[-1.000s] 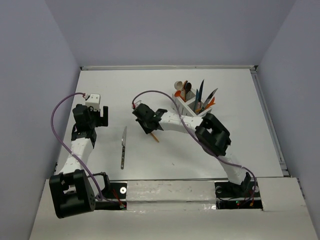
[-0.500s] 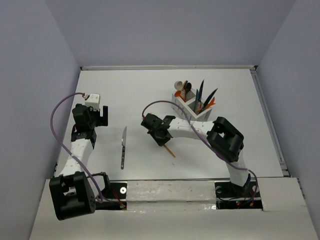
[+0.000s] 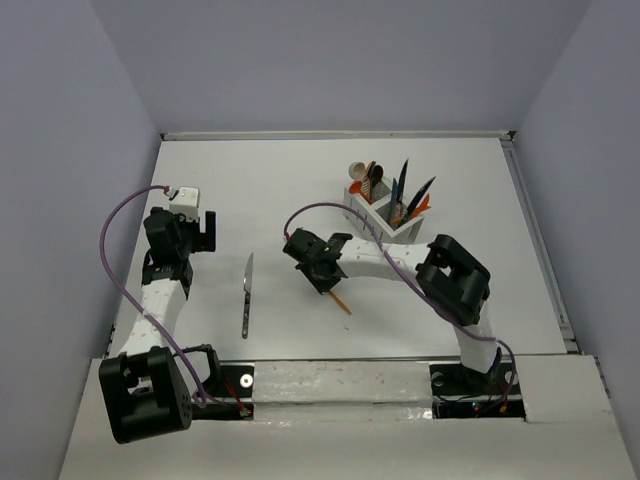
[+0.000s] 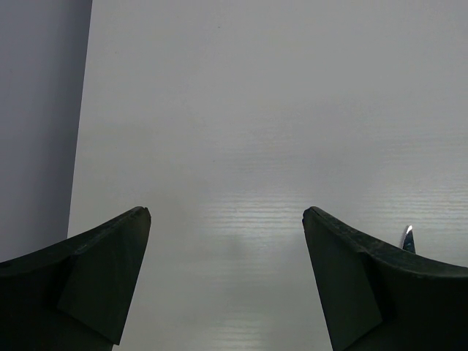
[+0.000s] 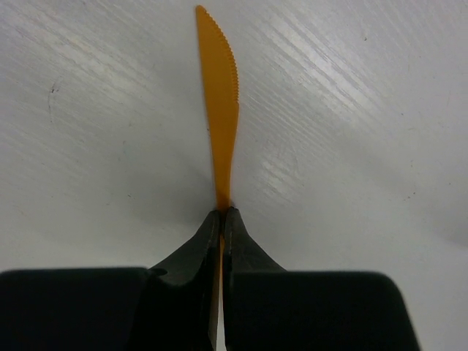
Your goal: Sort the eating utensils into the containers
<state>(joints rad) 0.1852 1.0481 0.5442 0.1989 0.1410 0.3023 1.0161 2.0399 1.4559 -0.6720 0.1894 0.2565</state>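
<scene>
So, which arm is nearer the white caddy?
Right. Its fingers grip an orange knife close by, front-left of the caddy; the left arm is far off to its left.

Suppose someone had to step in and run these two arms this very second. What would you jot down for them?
Right gripper: shut on an orange plastic knife, serrated blade pointing out ahead, near mid-table.
Left gripper: open, holding nothing, over bare table on the left side.
Done: the white caddy at the far right holds spoons in one compartment and knives in the other.
Left: put the orange knife in with the knives, then fetch the silver-bladed knife lying flat on the table between the arms.
</scene>
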